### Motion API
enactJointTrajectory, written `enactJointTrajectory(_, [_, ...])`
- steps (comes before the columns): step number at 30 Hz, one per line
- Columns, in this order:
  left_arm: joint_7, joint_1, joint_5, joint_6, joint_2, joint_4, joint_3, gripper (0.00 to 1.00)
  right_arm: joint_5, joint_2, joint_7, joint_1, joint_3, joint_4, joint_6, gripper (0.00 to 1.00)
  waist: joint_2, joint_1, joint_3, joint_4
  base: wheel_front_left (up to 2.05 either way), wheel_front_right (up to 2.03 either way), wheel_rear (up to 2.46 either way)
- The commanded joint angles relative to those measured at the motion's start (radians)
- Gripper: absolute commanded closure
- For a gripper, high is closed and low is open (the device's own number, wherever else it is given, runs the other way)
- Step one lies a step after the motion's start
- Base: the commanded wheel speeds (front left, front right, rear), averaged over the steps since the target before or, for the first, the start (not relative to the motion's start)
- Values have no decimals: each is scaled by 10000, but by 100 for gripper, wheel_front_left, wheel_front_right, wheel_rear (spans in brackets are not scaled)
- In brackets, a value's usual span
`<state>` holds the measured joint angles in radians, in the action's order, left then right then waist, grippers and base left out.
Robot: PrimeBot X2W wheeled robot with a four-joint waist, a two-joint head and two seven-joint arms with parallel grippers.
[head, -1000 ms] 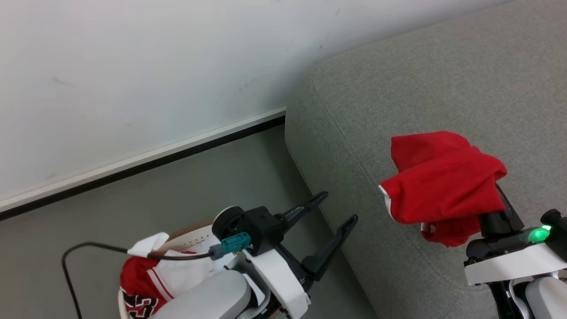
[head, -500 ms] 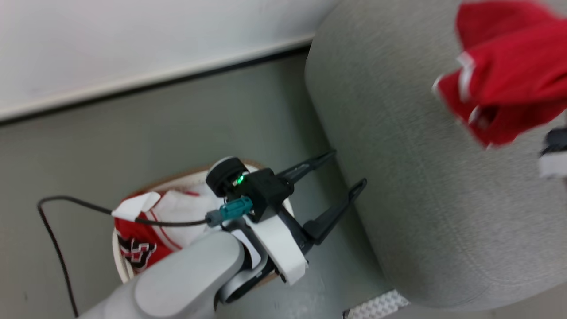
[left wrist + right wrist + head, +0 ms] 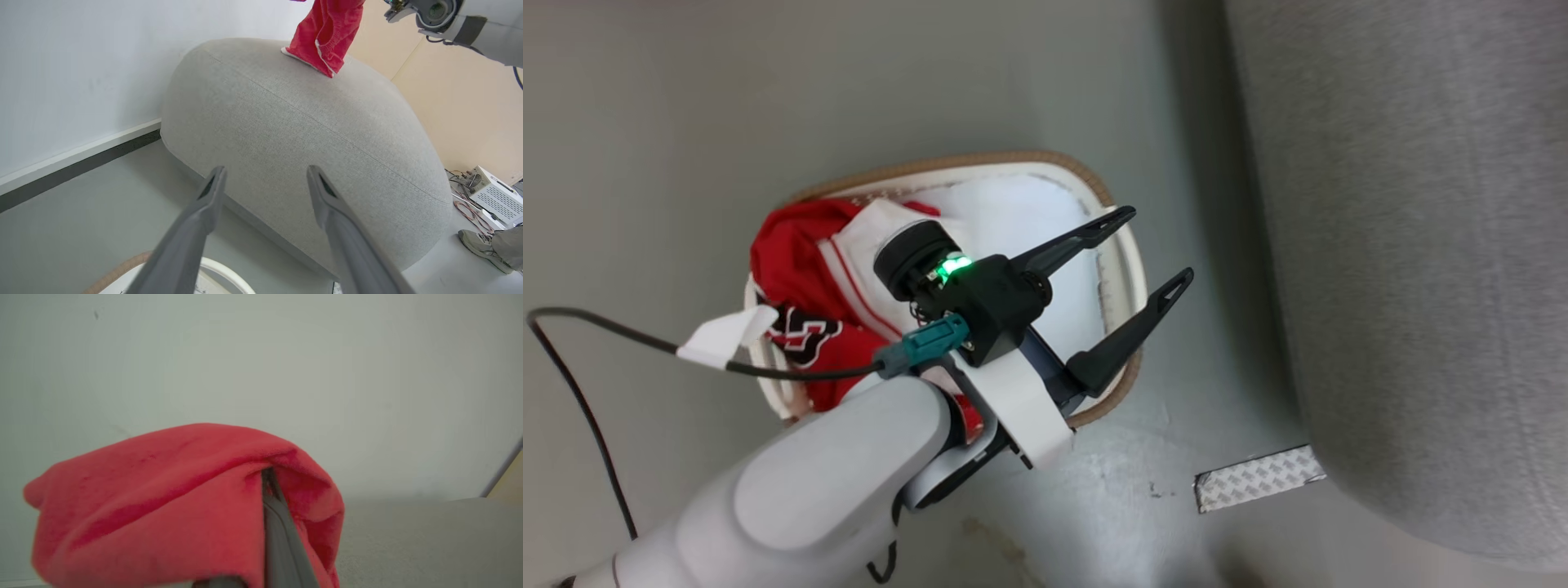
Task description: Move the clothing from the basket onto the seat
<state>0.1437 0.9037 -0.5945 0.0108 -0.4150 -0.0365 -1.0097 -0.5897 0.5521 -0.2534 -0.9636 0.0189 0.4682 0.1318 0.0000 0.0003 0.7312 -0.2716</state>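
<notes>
The left fingers stand wide apart and hold nothing, hovering over the basket, whose rim passes under both fingers. Behind their base, at the far end of the basket, the jersey lies bunched, red with white trim and part of a black-and-white number showing; the pale basket bottom directly beneath the fingers is bare. A black cable runs from the wrist out over the grey floor, and a patterned strip lies on the floor beside the seat. In the left wrist view these fingers point at the rounded side of the seat, with the basket rim just below them. Far beyond their tips a red garment hangs down, its white-trimmed lower edge meeting the seat top. The right fingers are pressed together, clamped on that red garment, which drapes over their tips and down both sides; the seat lies below and beyond them, a pale wall behind.
</notes>
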Motion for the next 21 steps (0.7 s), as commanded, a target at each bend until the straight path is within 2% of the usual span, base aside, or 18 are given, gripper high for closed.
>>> enactJointTrajectory(1, [62,153,27,-12,-22,-50,46,0,148,204,-29,-206,111,586,-22,100,0,-3,579,476,0,0,0])
enactJointTrajectory(6, [128,240,33,24,-33,-121,45,0,314,408,319,-521,-101,2046,-22,100,0,-3,798,644,0,0,0])
enactJointTrajectory(13, [266,230,-83,18,-6,-313,74,0,71,372,1781,-794,-846,3789,-23,100,0,-3,701,743,0,0,0])
enactJointTrajectory(14, [304,208,-108,19,18,-350,70,0,18,347,1904,-816,-947,3947,-23,80,0,-3,643,751,0,0,0])
enactJointTrajectory(15, [313,182,-133,16,34,-386,68,0,20,349,1948,-827,-1037,4050,-23,24,0,-3,574,759,0,0,0])
enactJointTrajectory(16, [359,158,-137,9,53,-418,71,0,16,368,1944,-855,-1133,4113,-22,0,0,-3,499,766,0,0,0])
enactJointTrajectory(21, [487,22,-221,9,113,-600,66,0,148,375,1822,-813,-1625,4295,-22,0,0,-3,61,767,0,0,0])
